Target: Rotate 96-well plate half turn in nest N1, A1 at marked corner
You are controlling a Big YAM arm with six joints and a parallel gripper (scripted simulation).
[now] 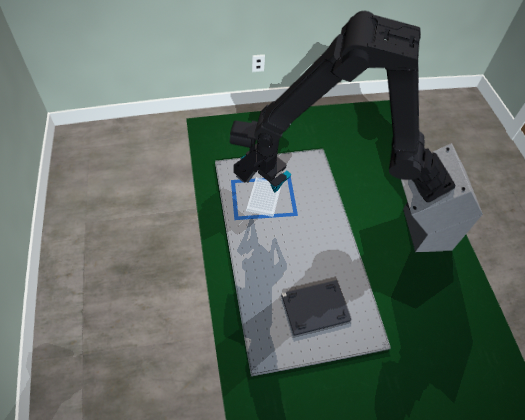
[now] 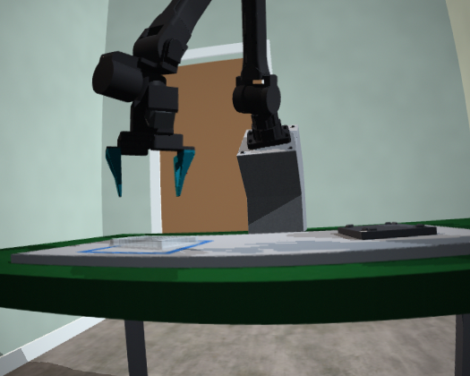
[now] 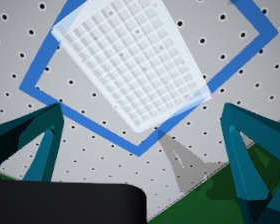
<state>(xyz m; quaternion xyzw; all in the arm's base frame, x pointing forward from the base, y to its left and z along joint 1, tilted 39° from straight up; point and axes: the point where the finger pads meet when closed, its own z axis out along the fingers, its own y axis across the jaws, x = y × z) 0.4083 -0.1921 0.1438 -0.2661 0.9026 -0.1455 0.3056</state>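
Hovering well above the deck (image 2: 261,255) with its teal fingers (image 2: 115,170) spread wide and nothing between them, the gripper (image 2: 149,179) is hanging over the plate (image 2: 154,243) in the exterior view. Lying flat inside the blue taped outline B1 (image 2: 96,251), the plate is resting near the deck's left end, apart from the fingertips above it. Standing to the right, behind the deck's far edge, is the arm's grey pedestal (image 2: 275,188), and sitting further right, near the deck's right end, is the dark nest N1 (image 2: 387,231), holding no plate.

Looking down, the top view is showing the plate (image 1: 263,199) lying slightly askew within B1 (image 1: 238,200), with the gripper (image 1: 267,177) over the outline's far side, while the nest (image 1: 316,306) is sitting at the deck's (image 1: 332,200) opposite end.

Peering from the wrist, the camera is catching the plate (image 3: 132,46) turned at an angle inside the tape (image 3: 40,72), with both fingers framing the lower corners of the shot, well apart.
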